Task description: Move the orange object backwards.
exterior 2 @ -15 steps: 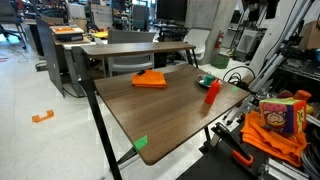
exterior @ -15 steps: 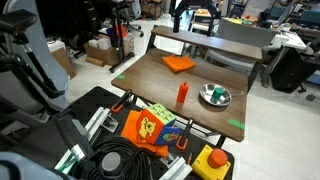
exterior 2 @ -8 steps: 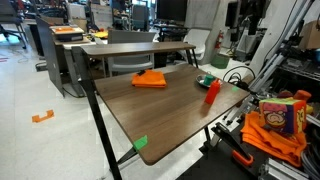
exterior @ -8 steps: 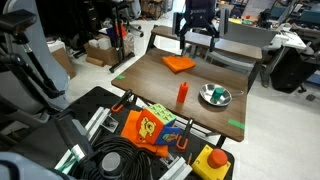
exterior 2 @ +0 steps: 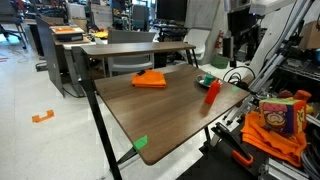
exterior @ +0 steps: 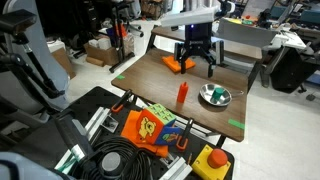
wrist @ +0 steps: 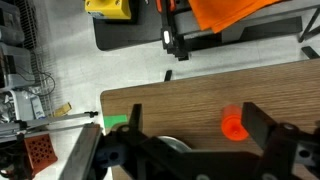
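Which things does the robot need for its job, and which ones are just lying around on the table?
For the job:
- small red-orange cylinder
- gripper, open, above the table

Just lying about:
- flat orange cloth
- metal bowl
- green tape marks

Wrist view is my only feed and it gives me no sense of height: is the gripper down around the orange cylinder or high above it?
Observer: High. In an exterior view the gripper hangs well above the table, jaws open, touching nothing. The orange cylinder stands upright below it.
Operator: Anything close beside the cylinder?
Observer: A metal bowl stands next to it, apart from it.
Operator: Anything else orange on the table I could mix it up with?
Observer: Yes, a flat orange cloth lies on the table, well apart from the cylinder.
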`<act>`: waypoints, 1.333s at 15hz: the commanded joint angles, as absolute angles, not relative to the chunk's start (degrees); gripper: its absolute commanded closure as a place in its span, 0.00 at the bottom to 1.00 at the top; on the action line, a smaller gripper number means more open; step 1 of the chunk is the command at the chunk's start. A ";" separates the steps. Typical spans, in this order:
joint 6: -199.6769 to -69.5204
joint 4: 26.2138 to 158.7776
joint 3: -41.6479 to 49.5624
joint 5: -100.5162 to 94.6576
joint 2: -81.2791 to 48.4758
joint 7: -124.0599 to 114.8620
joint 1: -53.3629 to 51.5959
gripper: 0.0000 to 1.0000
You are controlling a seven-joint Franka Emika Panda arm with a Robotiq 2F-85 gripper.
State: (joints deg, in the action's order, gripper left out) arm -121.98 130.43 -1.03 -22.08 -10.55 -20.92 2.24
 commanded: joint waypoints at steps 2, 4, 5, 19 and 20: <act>-122.77 126.80 1.43 -24.88 -17.34 -24.83 -0.72 0.00; -123.69 125.25 1.71 -24.41 -19.51 -26.07 -1.84 0.00; -124.36 124.38 1.82 -24.26 -20.74 -27.03 -2.53 0.00; -129.39 119.74 5.47 -24.55 -29.17 -33.92 -10.15 0.00; -129.13 119.91 5.78 -24.69 -29.21 -33.91 -10.41 0.00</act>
